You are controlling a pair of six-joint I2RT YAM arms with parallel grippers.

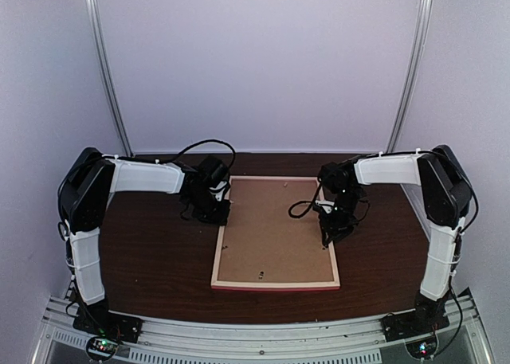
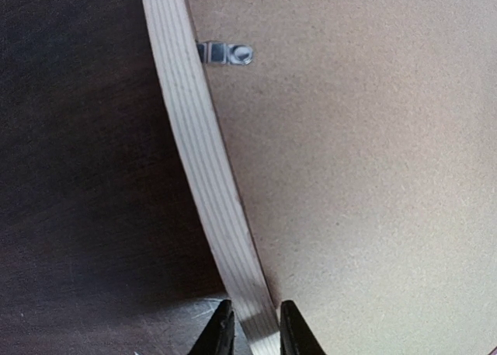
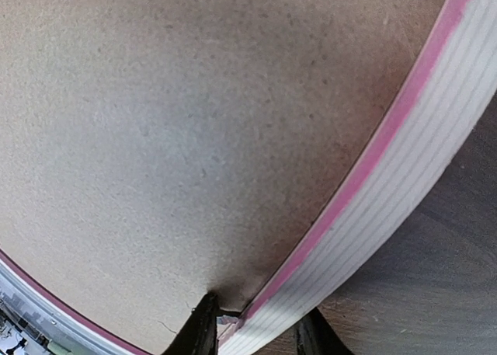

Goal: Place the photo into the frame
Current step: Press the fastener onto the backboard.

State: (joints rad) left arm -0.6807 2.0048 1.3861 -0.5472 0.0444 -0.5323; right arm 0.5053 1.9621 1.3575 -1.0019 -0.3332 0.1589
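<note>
Closest to me, the left arm's base point(image 1: 102, 326) and the right arm's base point(image 1: 410, 326) sit bolted at the near edge of the dark table point(image 1: 159, 260). Between the arms the frame point(image 1: 275, 284) lies face down in the middle of the table, its pale wooden back up and a plain brown board point(image 1: 271, 228) filling it.

I cannot see the photo anywhere; it may be under the board, but nothing shows that.

Over on the left rail, the left hand point(image 2: 256, 316) is part open around the thin pale strip, one finger on each side. A small metal clip point(image 2: 225, 53) sits farther along that rail. The right hand point(image 3: 260, 316) straddles the opposite rail, where a pink edge shows. Whether it is squeezing or only resting there I cannot tell.

My guess is that the frame is being taken by both sides, to lift or turn it. That would call for both hands to move together and keep it level, since the rails are narrow and could slip.

No brand, label or writing can be read on anything.
</note>
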